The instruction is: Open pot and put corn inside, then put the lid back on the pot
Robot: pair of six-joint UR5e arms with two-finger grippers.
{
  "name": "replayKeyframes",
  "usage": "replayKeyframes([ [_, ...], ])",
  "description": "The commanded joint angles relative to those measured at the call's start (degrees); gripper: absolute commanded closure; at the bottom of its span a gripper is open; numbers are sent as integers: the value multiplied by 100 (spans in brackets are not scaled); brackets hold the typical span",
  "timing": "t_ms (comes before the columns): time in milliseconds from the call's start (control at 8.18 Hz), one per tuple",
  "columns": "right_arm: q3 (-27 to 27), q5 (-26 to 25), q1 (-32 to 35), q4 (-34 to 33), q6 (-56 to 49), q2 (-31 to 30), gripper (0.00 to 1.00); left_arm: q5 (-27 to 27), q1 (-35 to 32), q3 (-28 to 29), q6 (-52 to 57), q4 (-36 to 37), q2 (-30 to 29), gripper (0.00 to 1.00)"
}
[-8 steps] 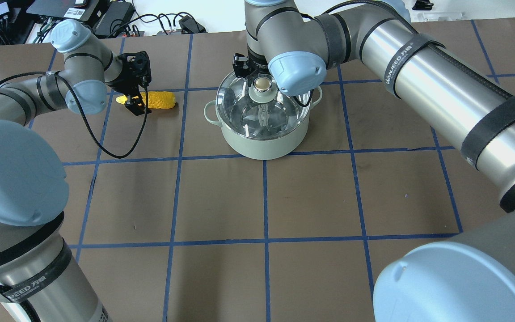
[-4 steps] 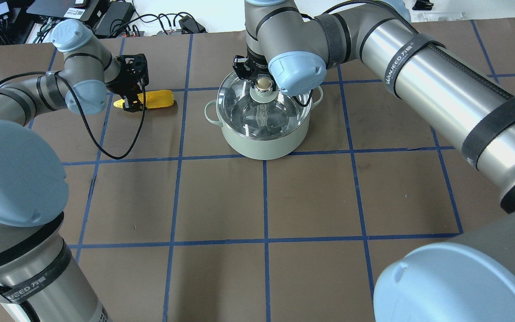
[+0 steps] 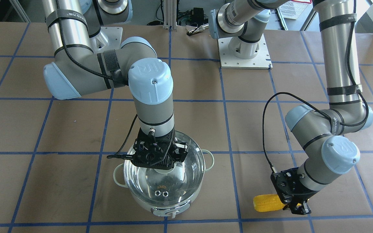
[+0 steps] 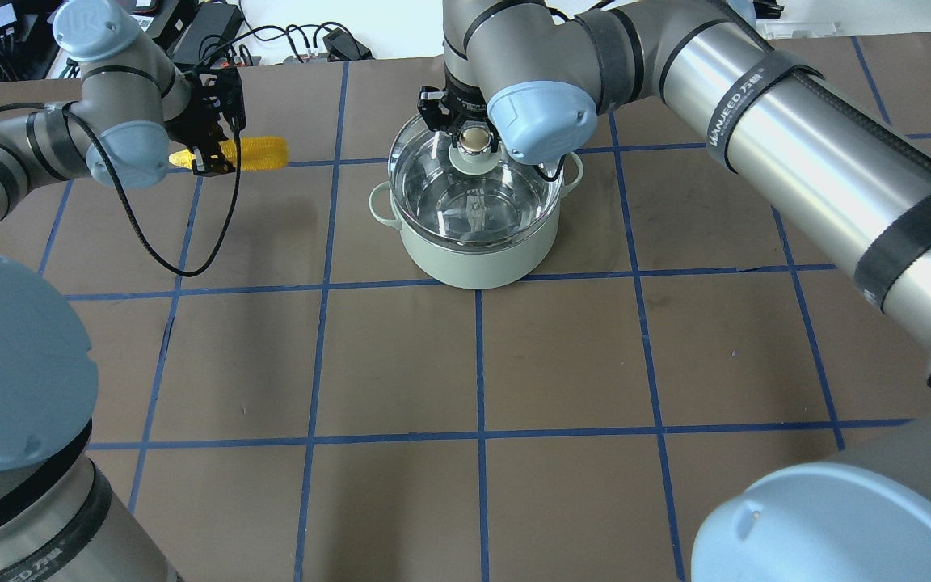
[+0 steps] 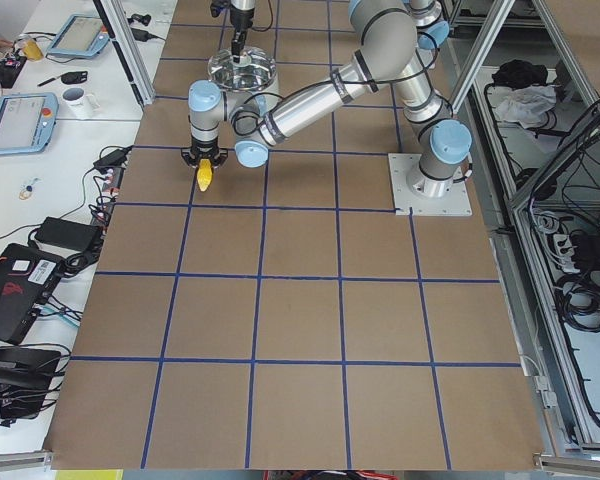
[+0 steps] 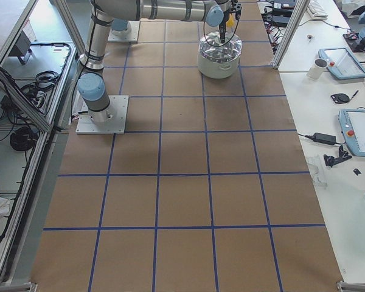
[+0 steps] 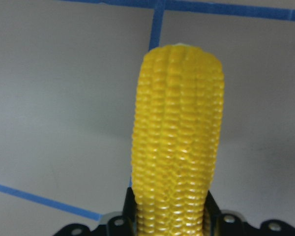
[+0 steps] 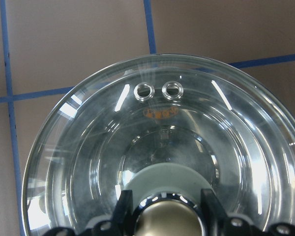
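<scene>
The pale green pot [image 4: 473,260] stands at the table's far middle and also shows in the front view [image 3: 147,207]. My right gripper [image 4: 474,136] is shut on the beige knob [image 8: 169,223] of the clear glass lid [image 4: 433,174]. It holds the lid a little above the pot's rim, and the lid also shows in the front view [image 3: 188,174]. My left gripper [image 4: 208,159] is shut on the yellow corn [image 4: 259,153] near its pointed end and holds it level, clear of the table. The corn fills the left wrist view [image 7: 177,142].
The brown table [image 4: 401,356] is marked with blue tape squares. Cables and electronics [image 4: 215,32] lie past its far edge. A black cable [image 4: 183,267] hangs in a loop from my left wrist. The arm bases [image 3: 243,55] are bolted behind the pot.
My left gripper has closed on the corn, lifted it off the table and carried it left and back. My right gripper has raised the lid off the pot's rim.
</scene>
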Motion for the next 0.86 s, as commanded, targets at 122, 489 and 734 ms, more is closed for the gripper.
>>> replayKeyframes([
  [122, 56, 107, -184, 818, -734, -883, 68, 71, -140, -47, -424, -148, 1102, 100],
  [489, 293, 477, -1174, 2371, -1928, -2104, 70, 98, -894, -30, -1890, -639, 1745, 100],
  [734, 653, 407, -1572, 3025, -2659, -2695, 70, 492, -1649, -21, -3356, -904, 1931, 100],
])
